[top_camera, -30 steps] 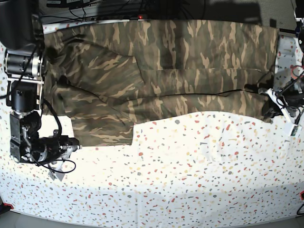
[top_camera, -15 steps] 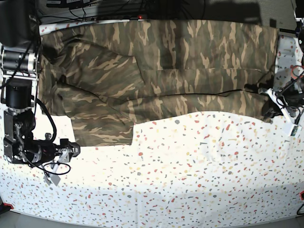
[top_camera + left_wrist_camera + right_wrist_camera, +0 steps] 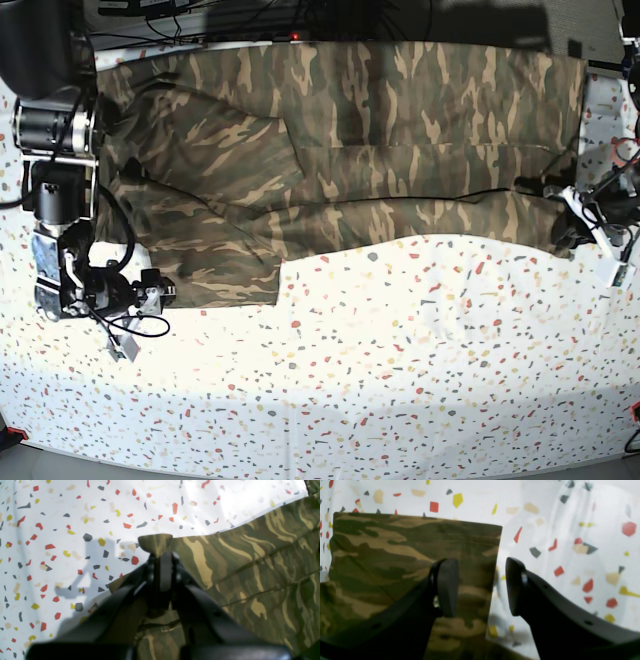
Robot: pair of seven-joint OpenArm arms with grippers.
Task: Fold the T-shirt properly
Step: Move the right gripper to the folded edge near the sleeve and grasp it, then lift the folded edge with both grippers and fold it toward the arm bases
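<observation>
Now left hand (image 3: pixel 160 555) pinches T-shirt (image 3: pixel 250 567) edge; right hand (image 3: pixel 481 587) open astride corner.

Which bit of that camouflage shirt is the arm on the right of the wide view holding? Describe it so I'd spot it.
Start at the speckled white table and find the T-shirt spread along its far side. Follow the near edge to the right end, where the left gripper has its jaws shut. The pinched bit is a small tuft of fabric sticking out past the tips, lifted off the flat cloth.
</observation>
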